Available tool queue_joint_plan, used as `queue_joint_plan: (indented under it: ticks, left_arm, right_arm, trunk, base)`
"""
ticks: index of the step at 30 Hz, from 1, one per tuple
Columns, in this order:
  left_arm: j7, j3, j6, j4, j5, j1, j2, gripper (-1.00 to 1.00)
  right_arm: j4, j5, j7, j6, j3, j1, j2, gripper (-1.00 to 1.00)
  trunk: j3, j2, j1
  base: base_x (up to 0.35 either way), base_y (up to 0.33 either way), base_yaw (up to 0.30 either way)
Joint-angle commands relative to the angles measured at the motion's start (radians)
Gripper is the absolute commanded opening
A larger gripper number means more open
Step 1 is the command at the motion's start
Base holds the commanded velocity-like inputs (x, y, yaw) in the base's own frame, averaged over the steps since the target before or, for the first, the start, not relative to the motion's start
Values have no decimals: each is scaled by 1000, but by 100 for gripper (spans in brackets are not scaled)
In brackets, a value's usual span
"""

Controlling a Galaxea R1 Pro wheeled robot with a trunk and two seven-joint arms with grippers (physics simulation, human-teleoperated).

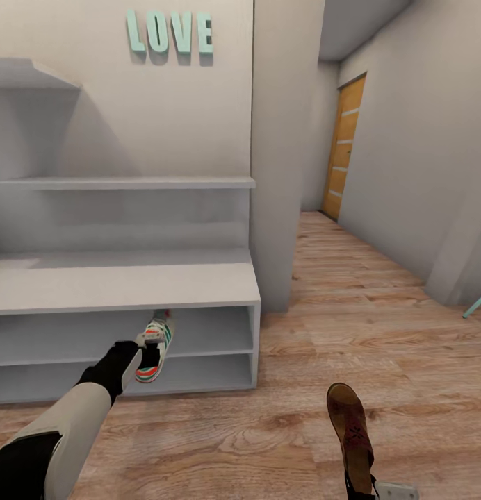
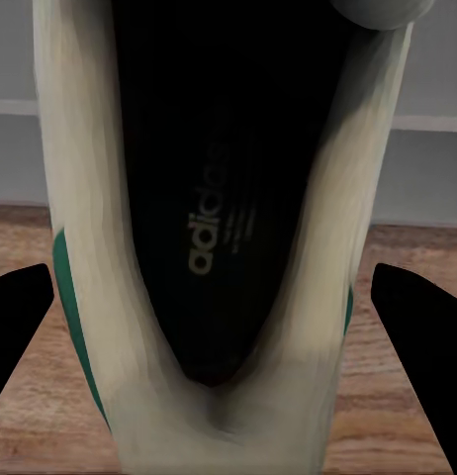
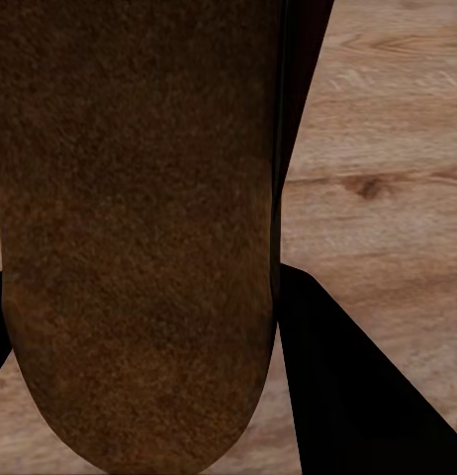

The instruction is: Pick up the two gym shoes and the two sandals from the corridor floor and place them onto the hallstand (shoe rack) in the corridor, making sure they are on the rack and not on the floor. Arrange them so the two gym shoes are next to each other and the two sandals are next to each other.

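Observation:
One gym shoe [image 1: 156, 345], white with teal stripes and orange-red patches, hangs in front of the hallstand [image 1: 129, 285] at the level of its two low open shelves, toe pointing up. My left gripper [image 1: 147, 352] is shut on it. The left wrist view looks into the gym shoe [image 2: 224, 228], showing its dark insole, with a black finger [image 2: 19, 317] on each side. At lower right a brown sandal [image 1: 348, 427] is held above the corridor floor [image 1: 282, 430] by my right gripper [image 1: 362, 487]. The right wrist view shows the sandal's mottled footbed [image 3: 139, 228] close up beside a dark finger [image 3: 357, 396].
A grey wall pillar [image 1: 276, 173] stands just right of the rack. The corridor runs back to an orange wooden door [image 1: 345, 149]. Teal letters LOVE [image 1: 169, 32] hang on the wall. A teal object [image 1: 479, 303] pokes in at the right edge.

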Motion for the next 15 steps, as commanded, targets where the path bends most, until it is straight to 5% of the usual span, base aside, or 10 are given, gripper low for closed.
queue_joint_plan:
  ticks: [1,3,15]
  left_arm:
    - [-2,6,11,-2,-8,-1,-1,-100]
    - [-2,6,69,-3,-9,-4,-1,-100]
    - [-1,7,73,-4,-6,-5,-1,-100]
  right_arm:
    - [1,-8,0,-3,2,0,0,-100]
    - [1,-8,0,-3,2,0,0,-100]
    - [1,-9,1,-3,2,0,-1,-100]
  trunk:
    - [-1,0,0]
    - [-1,0,0]
    - [-25,-2,2]
  base:
    - [0,0,0]
    - [0,0,0]
    - [0,0,0]
